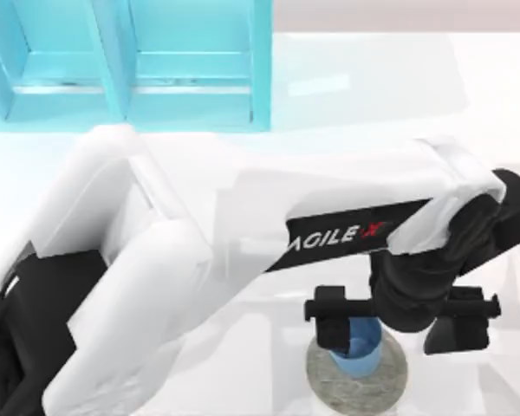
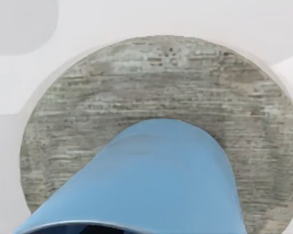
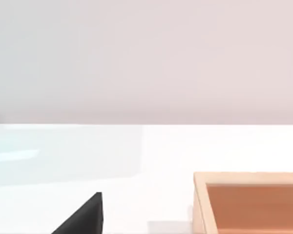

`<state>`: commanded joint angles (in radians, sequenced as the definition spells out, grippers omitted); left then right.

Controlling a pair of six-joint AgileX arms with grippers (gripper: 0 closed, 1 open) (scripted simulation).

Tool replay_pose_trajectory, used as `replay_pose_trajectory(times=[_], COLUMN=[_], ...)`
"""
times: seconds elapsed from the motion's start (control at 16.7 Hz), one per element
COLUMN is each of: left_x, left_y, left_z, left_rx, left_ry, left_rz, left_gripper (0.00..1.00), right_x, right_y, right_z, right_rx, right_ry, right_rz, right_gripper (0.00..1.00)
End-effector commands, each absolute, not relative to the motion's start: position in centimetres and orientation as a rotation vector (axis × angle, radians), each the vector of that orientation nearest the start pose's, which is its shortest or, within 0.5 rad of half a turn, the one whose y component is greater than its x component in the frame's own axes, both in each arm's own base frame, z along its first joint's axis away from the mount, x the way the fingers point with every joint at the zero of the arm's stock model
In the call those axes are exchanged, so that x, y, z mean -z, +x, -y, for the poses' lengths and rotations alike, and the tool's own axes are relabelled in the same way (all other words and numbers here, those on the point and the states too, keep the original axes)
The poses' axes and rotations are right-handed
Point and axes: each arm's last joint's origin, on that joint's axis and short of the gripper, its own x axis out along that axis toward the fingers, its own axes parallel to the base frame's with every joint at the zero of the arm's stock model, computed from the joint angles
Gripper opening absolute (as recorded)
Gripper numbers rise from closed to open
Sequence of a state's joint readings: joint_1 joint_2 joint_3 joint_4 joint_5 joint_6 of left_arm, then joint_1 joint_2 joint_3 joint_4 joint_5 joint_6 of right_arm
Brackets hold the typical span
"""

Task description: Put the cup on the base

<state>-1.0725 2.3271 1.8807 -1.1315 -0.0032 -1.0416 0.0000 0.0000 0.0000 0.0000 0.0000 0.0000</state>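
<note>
In the top view, you see the left arm reaching from the lower left across the table (image 1: 503, 69) toward the near edge, right of centre. Its left gripper (image 1: 397, 328) hangs over the cup (image 1: 357, 348), which stands upright on the base (image 1: 357, 371). The base lies close to the table's near edge, with bare white surface to its left and right. The fingers are spread wide: the left finger (image 1: 332, 325) stands at the cup's left rim, and the right finger (image 1: 458, 329) stands well clear to the cup's right. You cannot tell whether the left finger touches the cup. The turquoise shelf unit (image 1: 130, 61) stands at the far left, well apart from the cup.

In the left wrist view, the cup (image 2: 151, 180) sits within the base (image 2: 161, 83), and grey disc shows around its foot on all visible sides.

In the right wrist view, you see a wooden box (image 3: 249, 202) on the table and a black fingertip (image 3: 85, 217); you cannot tell how the right gripper's jaws stand.
</note>
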Motion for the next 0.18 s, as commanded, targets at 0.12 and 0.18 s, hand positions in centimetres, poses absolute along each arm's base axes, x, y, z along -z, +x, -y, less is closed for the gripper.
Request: replay_pose_trajectory(times=[0.12, 0.18], left_x=[-14.12, -14.12], left_y=[22.13, 22.13], left_z=[39.56, 39.56], left_rx=[0.008, 0.008], left_ry=[0.023, 0.023], left_rz=[-1.568, -1.568], left_gripper=[1.0, 1.0], right_x=[-16.0, -16.0], right_y=[10.57, 10.57], right_z=[0.12, 0.12], right_rx=[0.0, 0.0], right_ry=[0.0, 0.0], right_rz=[0.0, 0.0], right_gripper=[1.0, 1.0])
